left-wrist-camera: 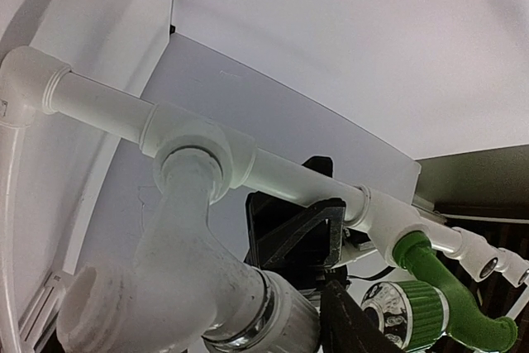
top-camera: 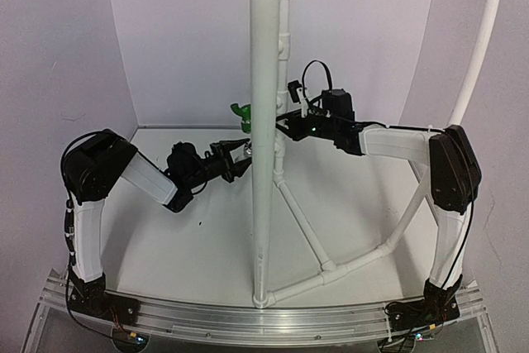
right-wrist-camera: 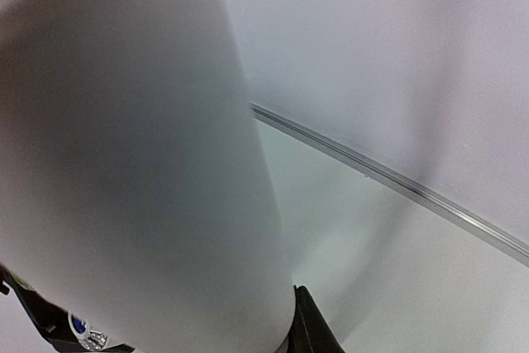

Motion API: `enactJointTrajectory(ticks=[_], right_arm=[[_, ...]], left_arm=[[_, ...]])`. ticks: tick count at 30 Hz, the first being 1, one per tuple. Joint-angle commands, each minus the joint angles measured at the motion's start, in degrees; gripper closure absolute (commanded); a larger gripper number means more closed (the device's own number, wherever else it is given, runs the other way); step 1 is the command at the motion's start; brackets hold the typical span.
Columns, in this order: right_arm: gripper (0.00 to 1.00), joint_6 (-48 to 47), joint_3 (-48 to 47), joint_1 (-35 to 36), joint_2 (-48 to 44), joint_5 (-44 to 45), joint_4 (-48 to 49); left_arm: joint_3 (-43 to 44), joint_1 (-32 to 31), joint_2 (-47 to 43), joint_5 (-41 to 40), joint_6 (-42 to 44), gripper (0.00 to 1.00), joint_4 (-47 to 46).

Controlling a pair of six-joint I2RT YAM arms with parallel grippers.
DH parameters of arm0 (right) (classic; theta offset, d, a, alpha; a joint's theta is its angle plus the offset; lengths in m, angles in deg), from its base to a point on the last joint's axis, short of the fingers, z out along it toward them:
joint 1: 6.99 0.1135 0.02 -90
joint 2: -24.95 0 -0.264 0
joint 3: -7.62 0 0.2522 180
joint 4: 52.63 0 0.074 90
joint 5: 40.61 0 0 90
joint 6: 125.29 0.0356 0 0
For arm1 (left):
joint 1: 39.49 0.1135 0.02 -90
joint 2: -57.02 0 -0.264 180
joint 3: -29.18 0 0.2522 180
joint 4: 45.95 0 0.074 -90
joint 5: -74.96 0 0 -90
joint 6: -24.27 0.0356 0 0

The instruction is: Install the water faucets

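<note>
White faucet [left-wrist-camera: 190, 287] clamped in left tool [top-camera: 240, 154], green faucet [left-wrist-camera: 434, 287] on tee [left-wrist-camera: 384, 217], right tool [top-camera: 285, 125] opening unclear

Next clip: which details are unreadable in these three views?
Top external: the upright pipe covers the tips of the left gripper and the right gripper, so the jaws are unreadable.
Left wrist: the white faucet is cut by the bottom edge, and the grip on it is unseen.
Right wrist: a blurred white pipe fills the left half of the frame, hiding whatever lies behind.

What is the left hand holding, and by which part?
The left hand seems to hold the white faucet by its body; the contact itself is hidden.
</note>
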Motion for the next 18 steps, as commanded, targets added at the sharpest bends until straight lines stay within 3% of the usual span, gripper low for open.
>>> enactJointTrajectory(ticks=[1,5,12,18], right_arm=[[1.0,7.1,0.0,1.5,1.2,-5.5,-3.5],[1.0,7.0,0.0,1.4,1.1,-5.5,-3.5],[1.0,6.8,0.0,1.4,0.9,-5.7,-3.5],[0.77,6.9,0.1,1.4,0.1,-5.7,-3.5]], left_arm=[[-1.4,0.0,-1.3,-1.6,-13.0,0.63,-3.2],[-3.3,0.0,-2.2,-2.7,-12.9,0.35,-2.7],[-5.3,0.6,-4.6,-3.9,-9.9,0.03,0.3],[-9.0,3.1,-13.7,-4.2,-0.9,0.0,13.0]])
